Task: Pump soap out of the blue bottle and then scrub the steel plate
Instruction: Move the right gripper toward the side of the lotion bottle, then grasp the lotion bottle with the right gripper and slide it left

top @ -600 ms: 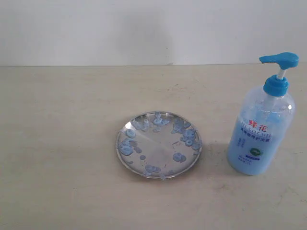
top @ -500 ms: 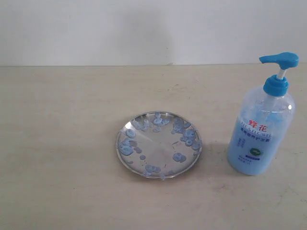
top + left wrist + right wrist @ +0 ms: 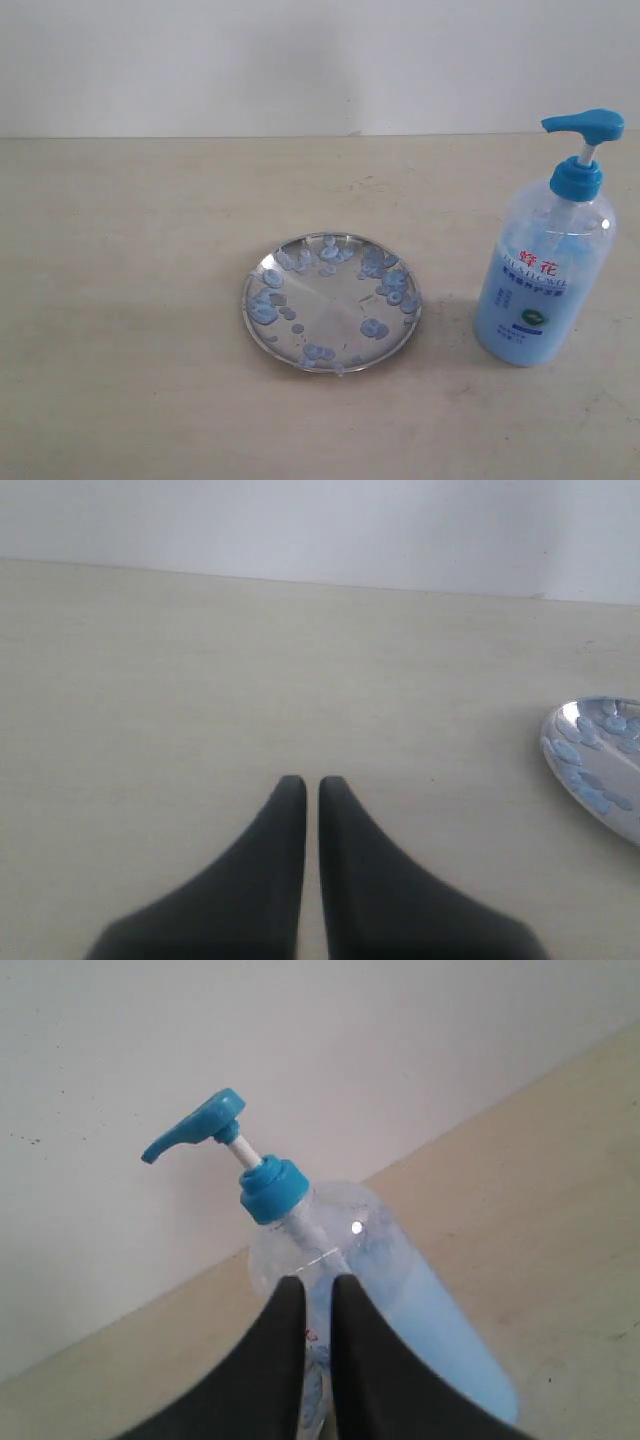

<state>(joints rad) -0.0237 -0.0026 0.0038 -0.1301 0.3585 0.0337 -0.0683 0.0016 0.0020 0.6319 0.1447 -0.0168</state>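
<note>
The steel plate (image 3: pixel 330 302) lies in the middle of the table, dotted with pale blue soap blobs (image 3: pixel 372 328). To its right stands the blue bottle (image 3: pixel 545 285), upright, its blue pump head (image 3: pixel 585 123) raised on the white stem. Neither gripper shows in the exterior view. My left gripper (image 3: pixel 312 782) is shut with nothing in it, hovering over bare table, with the steel plate's edge (image 3: pixel 590 770) off to one side. My right gripper (image 3: pixel 317 1282) is shut and empty, close in front of the blue bottle (image 3: pixel 420 1290), below its pump head (image 3: pixel 200 1125).
A pale beige table (image 3: pixel 130 300) meets a white wall (image 3: pixel 300 60) at the back. Nothing but the plate and the bottle stands on it.
The bottle and its pump head have shifted a few pixels to the right in the exterior view. The plate has not moved.
</note>
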